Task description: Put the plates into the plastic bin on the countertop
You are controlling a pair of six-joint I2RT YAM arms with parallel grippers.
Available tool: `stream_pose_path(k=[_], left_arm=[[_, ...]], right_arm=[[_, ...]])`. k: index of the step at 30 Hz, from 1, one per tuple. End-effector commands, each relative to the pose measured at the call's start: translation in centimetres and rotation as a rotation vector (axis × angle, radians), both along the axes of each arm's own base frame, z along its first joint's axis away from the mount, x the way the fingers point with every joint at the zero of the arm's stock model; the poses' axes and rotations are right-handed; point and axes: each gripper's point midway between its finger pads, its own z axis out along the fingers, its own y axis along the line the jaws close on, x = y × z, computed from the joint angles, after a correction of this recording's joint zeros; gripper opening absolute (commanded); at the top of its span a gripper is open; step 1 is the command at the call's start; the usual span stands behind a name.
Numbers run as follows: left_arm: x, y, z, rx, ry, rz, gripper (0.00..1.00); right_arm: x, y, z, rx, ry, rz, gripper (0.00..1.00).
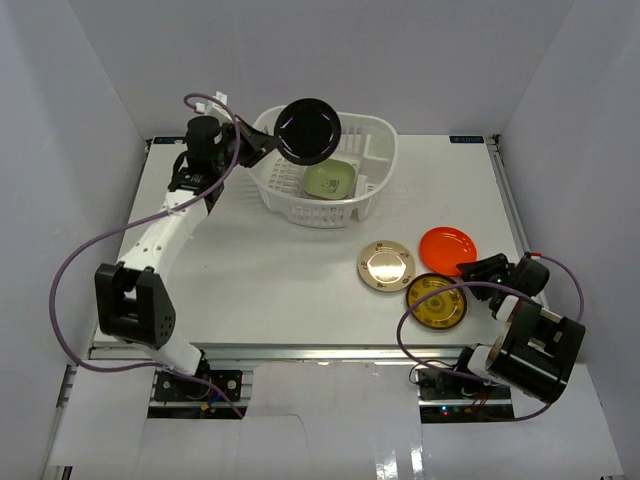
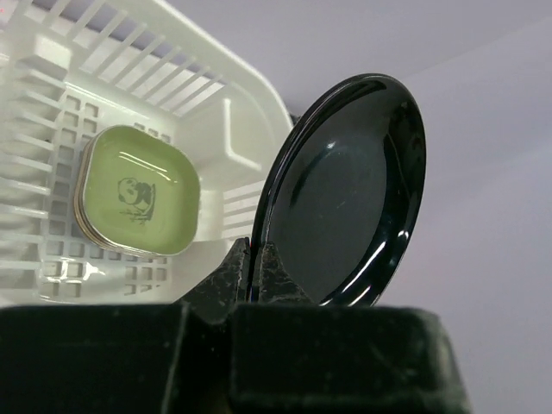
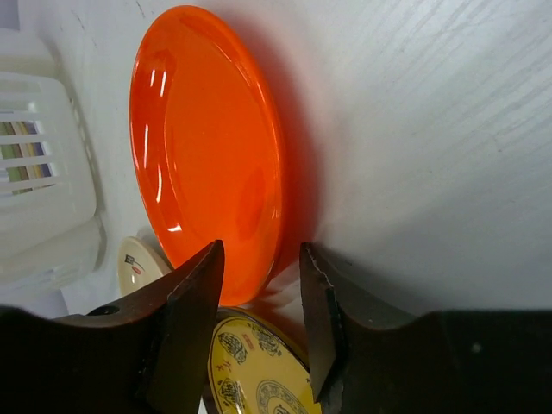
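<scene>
- Plastic bin [image 1: 322, 213]: white, slotted lattice sides.
- Black plate [image 1: 308, 131] above the bin's left rim: glossy black, plain.
- Square plate [image 2: 136, 191] inside the bin: pale green, small dark drawing at centre.
- Orange plate [image 1: 448, 245], near-right of the bin: plain glossy orange.
- Gold plate [image 1: 386, 265], nearer than the bin: gold ring, pale centre.
- Yellow plate [image 1: 436, 300], nearer still: yellow, dark ornamental figures.
</scene>
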Motion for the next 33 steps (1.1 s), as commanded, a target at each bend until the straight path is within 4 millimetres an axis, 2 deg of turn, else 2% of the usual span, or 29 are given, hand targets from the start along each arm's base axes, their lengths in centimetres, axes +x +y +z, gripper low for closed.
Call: stream_pose_path(k=[1,2,4,5,8,9,10,11,13,14,15,16,17,18,19,20,21,22,23,24,25,26,27,28,29,30,31,32,33], left_arm=[[1.8,-2.0,-1.5,0.097,0.028,-0.017,0.00],[2.7,-2.5,-4.0,0.138,0.081,-0.022,0.00],[3.4,-3.6,-4.7,0.168,0.093,-0.026,0.00],[4.0,-4.0,-6.5,0.194,0.117,-0.031,0.00],[4.9,-4.8,-8.0,0.239,0.143,-0.037,0.00],[5.4,-5.3,-9.8,0.276,0.166,-0.048,0.00],[5.7,-5.5,-9.8,0.294,0.169,-0.046,0.00],[6.1,-5.4,-10.3,0.317,0.175,-0.032,0.00],[6.6,-5.9,-12.8,0.360,0.221,-0.047,0.00],[7.1,-6.2,-12.5,0.365,0.212,-0.049,0.00],[7.5,-6.7,-14.1,0.393,0.231,-0.057,0.00],[7.6,-6.9,-14.7,0.407,0.244,-0.064,0.00],[8.1,-7.4,-14.2,0.411,0.229,-0.066,0.00],[8.2,-7.8,-14.6,0.424,0.235,-0.065,0.00],[8.5,-8.1,-15.8,0.444,0.252,-0.068,0.03],[8.7,-8.0,-16.1,0.453,0.260,-0.062,0.10],[9.0,-8.0,-15.9,0.456,0.252,-0.049,0.20],[9.1,-7.9,-16.0,0.456,0.254,-0.042,0.42],[9.2,-7.9,-15.7,0.459,0.247,-0.037,0.53],[9.5,-7.7,-15.1,0.461,0.233,-0.024,0.63],[9.5,-7.6,-13.9,0.461,0.209,-0.019,0.79],[9.5,-7.5,-13.0,0.462,0.190,-0.016,0.86],[9.5,-7.5,-11.8,0.460,0.165,-0.014,0.90],[9.5,-7.5,-10.3,0.456,0.134,-0.006,0.93],[9.1,-7.3,-7.6,0.450,0.084,-0.003,0.96],[9.0,-7.1,-5.7,0.446,0.043,0.004,0.96],[8.7,-6.9,-4.1,0.442,0.013,0.010,0.96],[7.7,-6.1,-0.5,0.429,-0.048,0.035,0.97],[7.0,-5.9,0.7,0.423,-0.070,0.043,0.97]], right_arm=[[1.2,0.1,0.5,0.013,-0.054,-0.016,0.47],[1.3,0.2,0.2,0.021,-0.046,-0.017,0.47],[1.9,0.3,0.3,0.024,-0.044,-0.021,0.41],[2.2,0.3,0.4,0.022,-0.057,-0.021,0.33],[2.9,-0.1,1.3,0.018,-0.084,-0.033,0.16],[3.1,-0.3,1.7,0.007,-0.097,-0.042,0.10],[3.3,-0.5,2.2,0.000,-0.110,-0.053,0.09],[3.6,-0.9,3.6,-0.025,-0.150,-0.061,0.08],[3.8,-1.5,4.9,-0.056,-0.173,-0.088,0.08],[4.4,-2.0,7.3,-0.098,-0.233,-0.094,0.08],[4.4,-2.4,7.9,-0.117,-0.233,-0.105,0.08],[4.5,-2.5,9.9,-0.144,-0.283,-0.103,0.08],[4.7,-2.5,11.2,-0.158,-0.310,-0.098,0.08],[5.3,-2.4,13.6,-0.176,-0.361,-0.082,0.08],[5.4,-2.1,14.8,-0.181,-0.379,-0.068,0.08],[5.6,-1.6,16.4,-0.193,-0.410,-0.047,0.08],[6.3,-0.2,18.5,-0.207,-0.441,0.003,0.08],[6.7,0.9,19.6,-0.213,-0.460,0.036,0.08],[7.2,1.6,20.4,-0.224,-0.472,0.051,0.08],[7.9,4.1,22.6,-0.240,-0.520,0.119,0.08],[8.5,5.3,23.0,-0.248,-0.524,0.145,0.08],[9.1,5.8,23.6,-0.269,-0.525,0.141,0.08],[9.5,8.5,24.2,-0.265,-0.539,0.211,0.08],[10.9,9.7,25.8,-0.281,-0.557,0.246,0.08],[11.6,10.8,26.1,-0.283,-0.550,0.272,0.08],[11.9,13.6,26.7,-0.282,-0.562,0.328,0.08],[13.5,14.9,28.1,-0.306,-0.582,0.353,0.08],[13.9,17.1,28.2,-0.323,-0.571,0.387,0.08],[14.6,18.3,28.6,-0.344,-0.571,0.407,0.08]])
